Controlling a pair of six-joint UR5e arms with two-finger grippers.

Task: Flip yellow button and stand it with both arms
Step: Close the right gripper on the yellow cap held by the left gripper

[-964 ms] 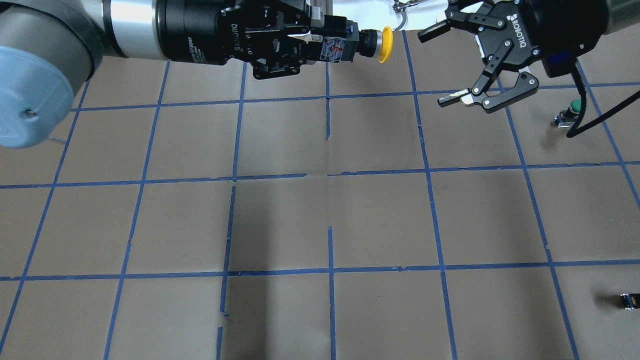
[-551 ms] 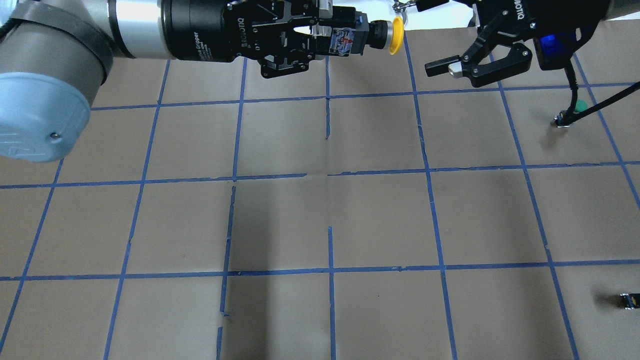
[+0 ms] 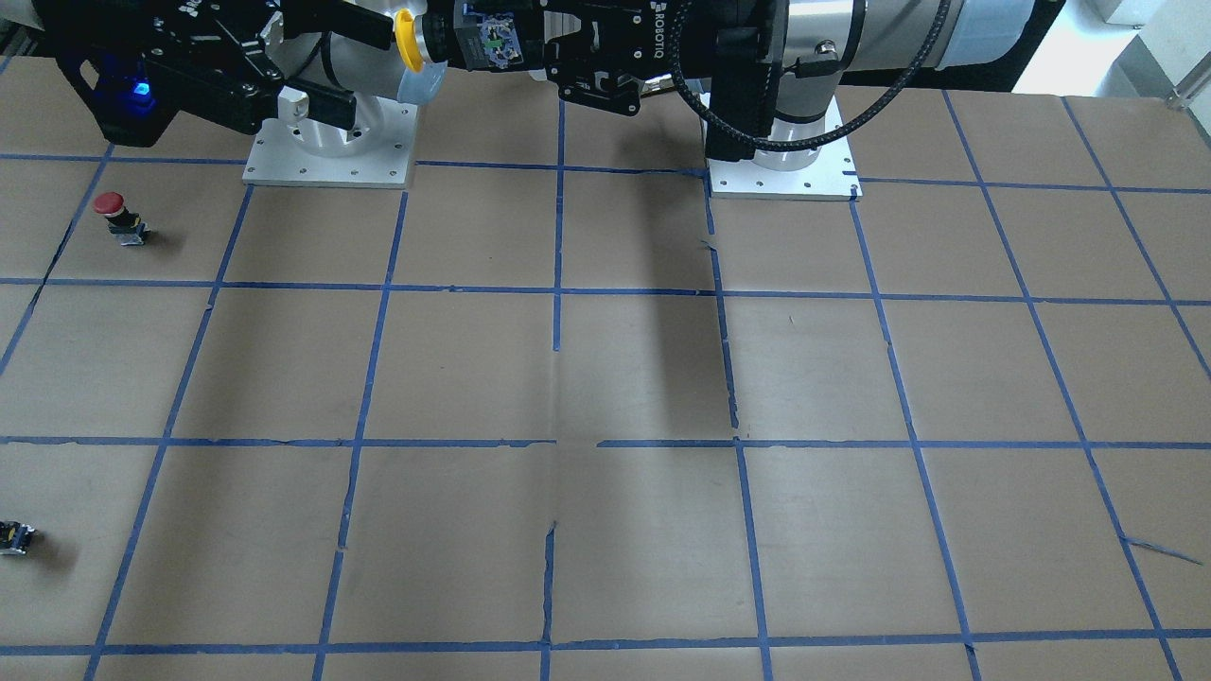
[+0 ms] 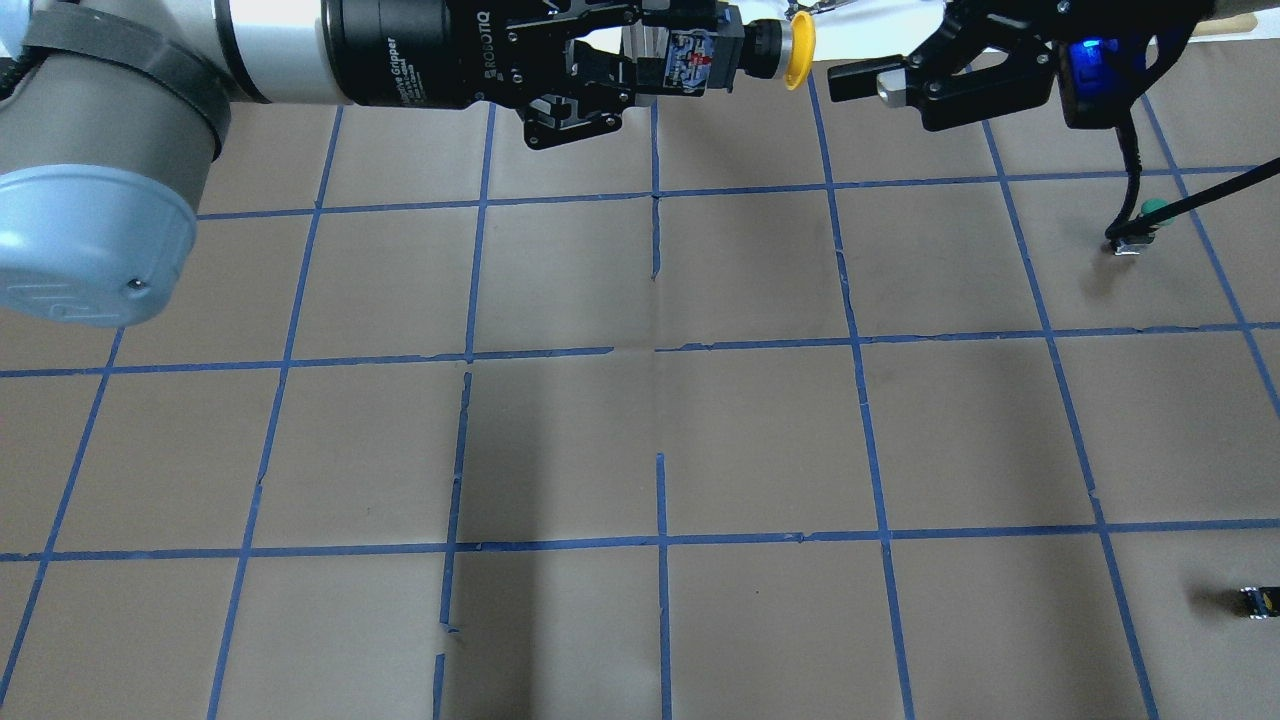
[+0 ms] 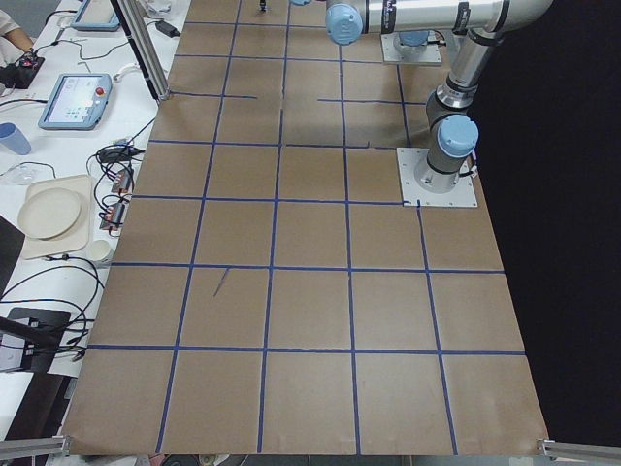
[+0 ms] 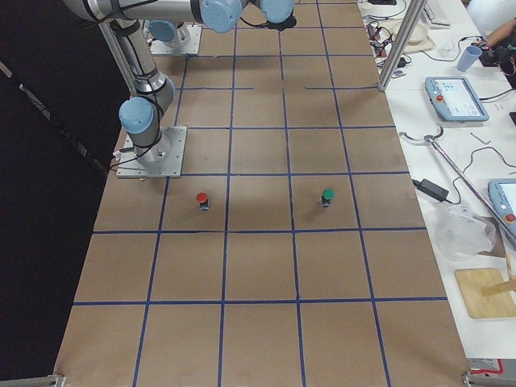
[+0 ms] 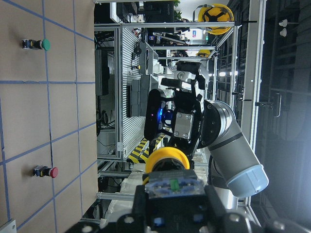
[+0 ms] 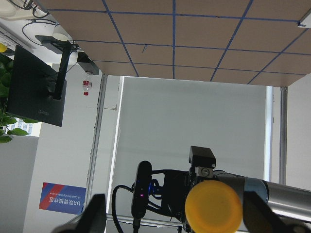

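My left gripper (image 4: 690, 55) is shut on the black and grey body of the yellow button (image 4: 797, 50) and holds it level in the air, cap toward the right arm. In the front view the yellow button (image 3: 405, 40) juts from the left gripper (image 3: 492, 43). My right gripper (image 4: 845, 45) is open, facing the cap from close by without touching it, with one finger (image 4: 865, 82) just below the cap. In the right wrist view the cap (image 8: 214, 206) sits between the spread fingers (image 8: 95, 213). The left wrist view shows the cap (image 7: 167, 159) with the right gripper (image 7: 180, 102) beyond it.
A red-capped button (image 3: 114, 213) and a green-capped button (image 4: 1150, 212) stand on the table on the right arm's side. The brown table (image 4: 660, 400) carries a blue tape grid.
The left gripper has barely moved the yellow button. The right gripper has turned and moved in toward the cap, still open.
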